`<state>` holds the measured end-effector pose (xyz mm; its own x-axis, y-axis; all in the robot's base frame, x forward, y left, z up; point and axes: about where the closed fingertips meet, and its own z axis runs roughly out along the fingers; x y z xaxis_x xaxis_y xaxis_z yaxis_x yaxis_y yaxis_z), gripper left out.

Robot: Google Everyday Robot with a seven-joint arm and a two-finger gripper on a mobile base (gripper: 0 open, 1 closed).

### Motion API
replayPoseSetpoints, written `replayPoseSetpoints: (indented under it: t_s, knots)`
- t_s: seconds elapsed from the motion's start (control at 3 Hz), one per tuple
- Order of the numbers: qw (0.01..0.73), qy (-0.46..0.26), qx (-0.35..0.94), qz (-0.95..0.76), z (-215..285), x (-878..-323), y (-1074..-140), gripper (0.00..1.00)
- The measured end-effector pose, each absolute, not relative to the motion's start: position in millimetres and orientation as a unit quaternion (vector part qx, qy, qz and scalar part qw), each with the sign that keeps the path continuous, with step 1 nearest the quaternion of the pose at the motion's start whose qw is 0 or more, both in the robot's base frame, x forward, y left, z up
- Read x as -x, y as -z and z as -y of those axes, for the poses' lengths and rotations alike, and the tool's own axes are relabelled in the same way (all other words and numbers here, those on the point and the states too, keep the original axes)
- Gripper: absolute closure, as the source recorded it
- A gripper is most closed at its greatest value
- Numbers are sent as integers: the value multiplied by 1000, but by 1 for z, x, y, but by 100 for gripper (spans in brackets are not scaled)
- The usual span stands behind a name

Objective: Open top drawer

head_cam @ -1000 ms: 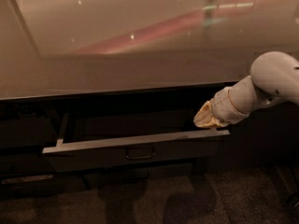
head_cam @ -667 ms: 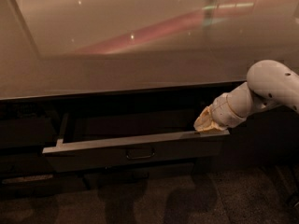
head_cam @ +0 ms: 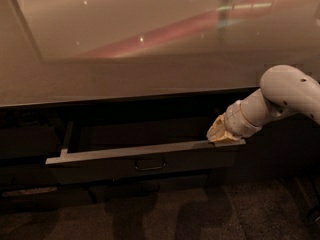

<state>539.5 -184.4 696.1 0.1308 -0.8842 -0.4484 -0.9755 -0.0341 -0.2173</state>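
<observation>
The top drawer point(head_cam: 115, 165) stands pulled out from under the counter, its grey rim showing along the top of the dark front. A small curved handle point(head_cam: 150, 165) sits at the centre of that front. My gripper point(head_cam: 220, 133) comes in from the right on a white arm and rests at the right end of the drawer's rim, by the drawer's right front corner. The drawer's inside lies in deep shadow.
A wide glossy counter top point(head_cam: 150, 49) runs above the drawer. Dark cabinet fronts point(head_cam: 30, 144) flank it on the left. Below lies dark speckled floor point(head_cam: 165, 214). The white arm point(head_cam: 285, 96) fills the right side.
The arm's elbow has shifted slightly left and lower. The gripper stays at the drawer's right corner, and the drawer is out about as far as before.
</observation>
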Motion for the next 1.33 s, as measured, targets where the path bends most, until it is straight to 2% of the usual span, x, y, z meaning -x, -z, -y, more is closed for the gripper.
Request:
replayPoseSetpoints:
  t_s: [0.67,1.33]
  knots:
    - [202,-105,700,-677,195,-548,-666,100]
    - [207,-126,710,-661,184,-532,-651,100]
